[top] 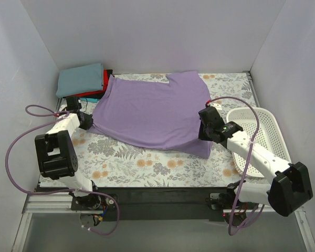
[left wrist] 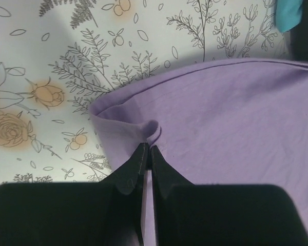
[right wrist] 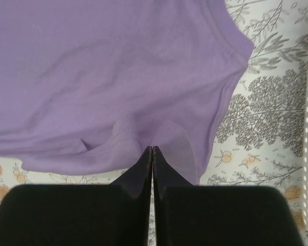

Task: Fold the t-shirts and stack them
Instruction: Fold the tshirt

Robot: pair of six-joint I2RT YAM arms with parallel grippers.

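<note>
Plainly, the lavender t-shirt (top: 152,113) lies spread on the worktop (top: 126,165), left claw (left wrist: 148,149) and right claw (right wrist: 152,149) each clenched on its edge; the bites seem shallow, so uneven lifting could slip one free.

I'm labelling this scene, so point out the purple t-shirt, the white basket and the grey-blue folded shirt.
purple t-shirt (top: 152,113), top view, middle of the cloth.
white basket (top: 271,128), top view, its right mesh wall.
grey-blue folded shirt (top: 81,80), top view, its top face.

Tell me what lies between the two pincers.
The lavender-purple cloth t-shirt spans that stretch, left pincer and right pincer each shut on an edge; top external view shows it.
</note>
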